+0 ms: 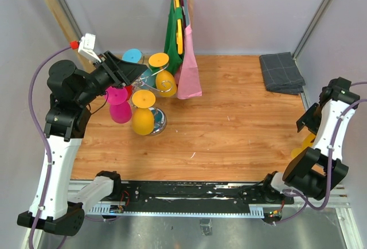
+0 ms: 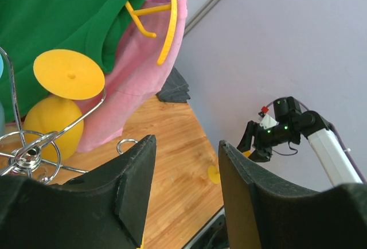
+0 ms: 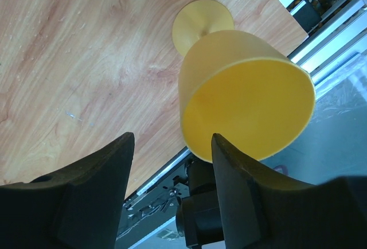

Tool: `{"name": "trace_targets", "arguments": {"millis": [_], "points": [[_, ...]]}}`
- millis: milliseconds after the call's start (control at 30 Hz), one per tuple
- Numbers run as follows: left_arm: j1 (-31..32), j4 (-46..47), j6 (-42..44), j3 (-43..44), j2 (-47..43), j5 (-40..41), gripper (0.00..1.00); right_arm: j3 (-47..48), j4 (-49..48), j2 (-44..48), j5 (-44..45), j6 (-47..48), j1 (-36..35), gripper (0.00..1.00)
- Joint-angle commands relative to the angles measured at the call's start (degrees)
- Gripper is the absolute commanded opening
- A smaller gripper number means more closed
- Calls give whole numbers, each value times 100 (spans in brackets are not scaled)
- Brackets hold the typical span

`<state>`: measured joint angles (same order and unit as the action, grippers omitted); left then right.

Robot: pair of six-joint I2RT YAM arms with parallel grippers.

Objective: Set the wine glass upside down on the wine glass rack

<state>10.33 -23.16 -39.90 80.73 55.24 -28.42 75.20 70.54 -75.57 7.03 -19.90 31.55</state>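
A yellow wine glass (image 3: 246, 97) stands upright on the wood by the table's near right edge, its foot (image 3: 202, 22) beyond the bowl. My right gripper (image 3: 172, 140) is open just above it. The bowl's rim lies against the tip of the right finger (image 3: 241, 174) and its near side is between the jaws. From above, the glass (image 1: 301, 148) is mostly hidden under the right gripper (image 1: 305, 125). The chrome wine glass rack (image 1: 160, 124) stands at the back left with yellow, pink and cyan glasses hanging upside down. My left gripper (image 1: 133, 71) hovers open and empty over the rack (image 2: 28, 154).
A wooden clothes rail frame (image 1: 57, 8) stands behind the rack, with green (image 1: 172, 37) and pink (image 1: 188, 74) garments on yellow hangers close to the rack's arms. A folded grey cloth (image 1: 281, 72) lies at the back right. The metal rail (image 1: 189, 194) runs along the near edge.
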Motion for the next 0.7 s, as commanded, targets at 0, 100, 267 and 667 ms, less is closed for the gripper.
{"name": "trace_targets", "arguments": {"millis": [0, 100, 267, 667], "points": [[39, 225, 0, 127, -22, -127, 53, 158, -2, -255, -154, -55, 189, 56], [40, 226, -2, 128, -31, -128, 53, 193, -5, -437, -242, -9, 215, 53], [40, 222, -7, 106, -57, -111, 53, 208, -21, -602, -174, 59, 233, 41], [40, 261, -18, 67, -66, -75, 53, 521, 55, -681, -205, -42, 263, 1]]}}
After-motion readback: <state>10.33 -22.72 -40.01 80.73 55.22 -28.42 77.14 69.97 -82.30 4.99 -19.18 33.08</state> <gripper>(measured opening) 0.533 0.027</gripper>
